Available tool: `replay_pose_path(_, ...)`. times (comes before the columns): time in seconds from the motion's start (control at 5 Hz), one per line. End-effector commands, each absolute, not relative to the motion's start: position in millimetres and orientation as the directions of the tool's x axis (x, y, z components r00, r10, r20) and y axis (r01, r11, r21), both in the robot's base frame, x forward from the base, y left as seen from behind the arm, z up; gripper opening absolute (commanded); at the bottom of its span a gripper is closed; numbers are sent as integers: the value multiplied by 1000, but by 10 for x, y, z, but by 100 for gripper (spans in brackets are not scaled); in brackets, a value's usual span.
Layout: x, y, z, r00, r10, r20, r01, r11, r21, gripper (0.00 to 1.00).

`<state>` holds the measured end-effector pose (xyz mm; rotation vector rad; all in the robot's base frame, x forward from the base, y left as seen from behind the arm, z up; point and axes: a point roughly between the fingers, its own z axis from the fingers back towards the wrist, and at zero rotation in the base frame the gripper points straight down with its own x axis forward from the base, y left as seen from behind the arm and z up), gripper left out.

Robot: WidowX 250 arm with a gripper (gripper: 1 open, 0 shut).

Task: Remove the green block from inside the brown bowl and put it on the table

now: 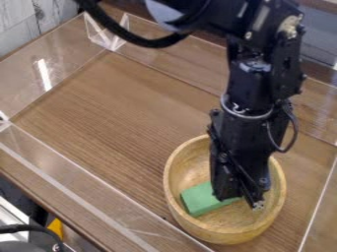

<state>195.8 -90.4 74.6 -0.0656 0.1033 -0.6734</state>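
Early going. Down inside the brown bowl (172, 175) with the gripper (245, 195), closed tight at the right end of the green block (202, 201), not holding it. Not yet lifted off the bowl floor. Left: gripping, raising, carrying out, setting on the table (118, 118).

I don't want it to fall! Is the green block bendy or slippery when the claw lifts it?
The green block looks stiff: its edges are straight where the claw is shut above one end. Small, so probably light. Its matte flat faces should grip, though held by an end it might tilt inside the brown bowl.
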Motion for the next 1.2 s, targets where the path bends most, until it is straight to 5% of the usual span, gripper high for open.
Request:
replay_pose_path(0.0,2021,-864,944,787,-616,-31,612,786,-84,0)
replay_pose_path(0.4,2160,-633,1433,816,-577,1,576,815,-63,0)
replay_pose_path(0.6,2233,-482,1532,816,-578,21,578,815,-46,0)
replay_pose_path(0.8,2184,-540,1454,799,-602,19,602,797,-51,100)
replay_pose_path(1.0,2116,-606,1368,776,-631,14,630,774,-54,100)
